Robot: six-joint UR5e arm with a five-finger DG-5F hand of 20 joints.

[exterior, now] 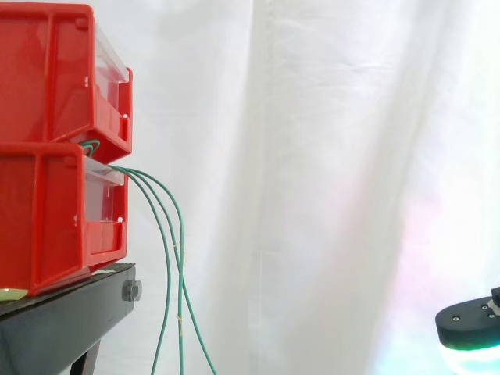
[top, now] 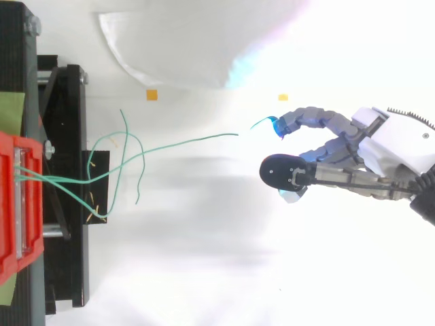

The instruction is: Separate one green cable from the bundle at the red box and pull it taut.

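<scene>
Green cables (top: 183,142) trail from the red box (top: 10,204), apart from the robot hand (top: 346,159), apparently relaxed and empty.

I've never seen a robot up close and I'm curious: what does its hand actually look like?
The hand has fingers built of bluish-grey metal segments, growing from a white casing. Its fingertips are thick rounded pads in black housings dotted with small screws, glowing cyan to pale green.

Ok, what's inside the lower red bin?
Green cables come out of the lower red bin over its clear front and hang down past the black stand. The bin's opaque side hides where they end inside.
</scene>
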